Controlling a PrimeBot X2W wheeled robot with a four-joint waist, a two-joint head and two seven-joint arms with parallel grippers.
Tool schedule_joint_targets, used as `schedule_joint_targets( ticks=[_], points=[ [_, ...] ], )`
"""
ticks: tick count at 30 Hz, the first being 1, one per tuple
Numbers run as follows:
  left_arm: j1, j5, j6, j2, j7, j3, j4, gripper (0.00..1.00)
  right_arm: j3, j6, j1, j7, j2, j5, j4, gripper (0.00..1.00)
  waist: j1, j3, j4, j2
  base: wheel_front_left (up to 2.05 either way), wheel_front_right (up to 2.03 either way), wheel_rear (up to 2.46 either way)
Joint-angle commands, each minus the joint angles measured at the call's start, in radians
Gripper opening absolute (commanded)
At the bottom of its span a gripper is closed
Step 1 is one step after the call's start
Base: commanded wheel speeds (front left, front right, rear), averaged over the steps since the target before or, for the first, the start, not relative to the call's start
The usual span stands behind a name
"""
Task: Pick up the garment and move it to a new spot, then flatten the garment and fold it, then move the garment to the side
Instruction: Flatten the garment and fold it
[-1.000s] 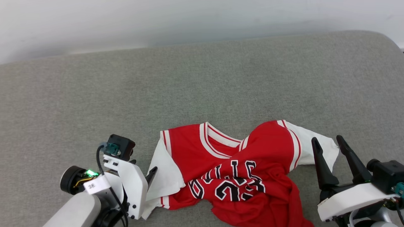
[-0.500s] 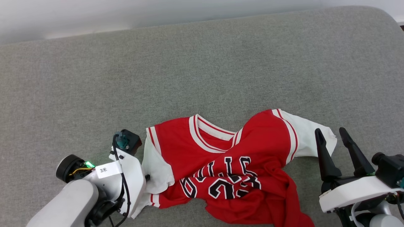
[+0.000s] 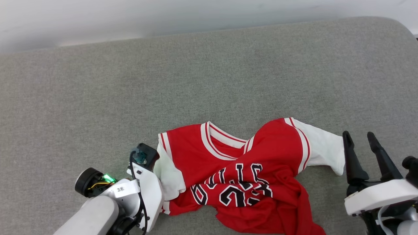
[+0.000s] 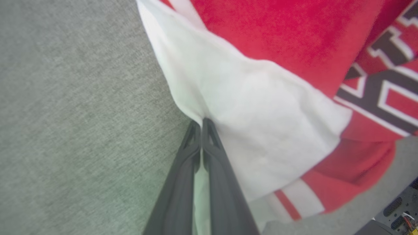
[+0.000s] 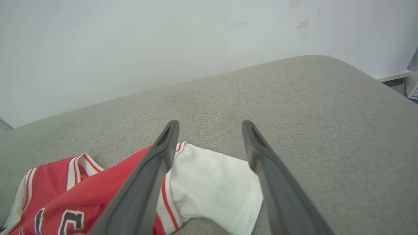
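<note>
Red jersey [image 3: 235,163], limp and light, lies crumpled at the lower centre of the head view on a grey cushion [image 3: 209,81]. The left gripper's [image 4: 200,125] fingers pinch its white sleeve [image 4: 261,130]; the right gripper [image 3: 358,137] hangs spread beside the other sleeve [image 3: 326,153], probably the matching hold.

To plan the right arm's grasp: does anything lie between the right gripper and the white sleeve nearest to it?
Nothing visible does. The open right gripper is close beside that sleeve of the garment, with only grey cushion between.

1 garment [image 3: 274,147], 4 fingers [image 5: 147,182], 1 grey surface [image 3: 209,81].
</note>
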Motion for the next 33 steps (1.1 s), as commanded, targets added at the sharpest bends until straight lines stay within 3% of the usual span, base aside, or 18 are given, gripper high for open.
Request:
schedule_joint_targets(
  ticks=[1, 5, 11, 20, 27, 33],
  points=[
    [0.019, 0.005, 0.02, -0.009, -0.033, 0.014, 0.006, 0.0, -0.014, 0.0, -0.014, 0.009, -0.012, 0.012, 0.01, 1.0, 0.0, -0.011, 0.008, 0.0, 0.0, 0.0, 0.0],
    [0.044, 0.014, 0.077, -0.013, -0.138, 0.065, -0.026, 0.0, -0.068, 0.0, -0.022, 0.033, -0.061, 0.064, 0.062, 1.0, 0.0, -0.031, 0.021, 0.0, 0.0, 0.0, 0.0],
    [0.072, 0.03, 0.128, -0.01, -0.23, 0.107, -0.094, 0.0, -0.115, 0.0, -0.063, 0.162, -0.18, 0.159, 0.217, 1.0, 0.0, -0.042, 0.042, 0.0, 0.0, 0.0, 0.0],
    [0.052, 0.06, 0.152, -0.015, -0.275, 0.112, -0.191, 0.0, 0.012, 0.0, -0.233, 0.522, -0.342, 0.269, 0.363, 1.0, 0.0, 0.001, 0.079, 0.0, 0.0, 0.0, 0.0],
    [0.037, 0.067, 0.153, -0.026, -0.296, 0.109, -0.222, 0.0, 0.146, 0.0, -0.351, 0.689, -0.368, 0.281, 0.457, 1.0, 0.0, 0.05, 0.105, 0.0, 0.0, 0.0, 0.0],
    [0.034, 0.053, 0.146, -0.035, -0.314, 0.11, -0.21, 0.0, 0.215, 0.0, -0.353, 0.822, -0.34, 0.318, 0.575, 1.0, 0.0, 0.064, 0.122, 0.0, 0.0, 0.0, 0.0]
  ],
)
